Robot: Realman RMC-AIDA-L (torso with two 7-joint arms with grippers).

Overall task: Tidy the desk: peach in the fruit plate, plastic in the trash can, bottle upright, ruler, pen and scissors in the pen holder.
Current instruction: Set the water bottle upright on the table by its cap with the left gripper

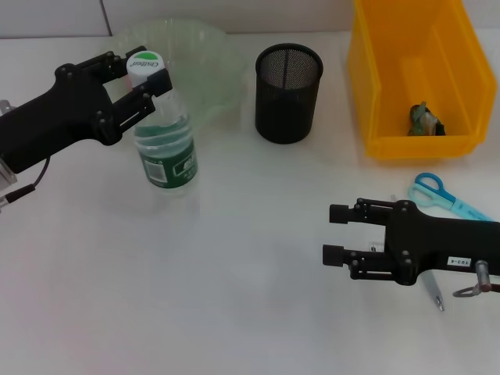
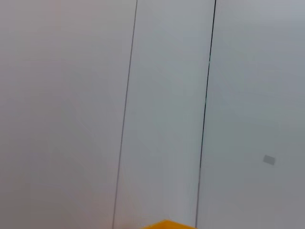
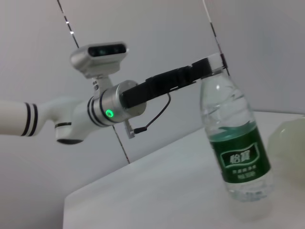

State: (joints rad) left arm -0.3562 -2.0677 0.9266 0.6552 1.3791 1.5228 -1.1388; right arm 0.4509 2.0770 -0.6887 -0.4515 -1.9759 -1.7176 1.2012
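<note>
The left gripper (image 1: 139, 82) is clamped on the upright bottle (image 1: 162, 144) at its neck; the right gripper (image 1: 337, 234), at 4 o'clock, holds its fingers apart.

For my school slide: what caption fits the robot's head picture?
Left gripper holds the upright bottle by its cap; right gripper waits open.

White tabletop (image 1: 195, 297), pale wall panels with dark seams (image 2: 128, 114)
</note>
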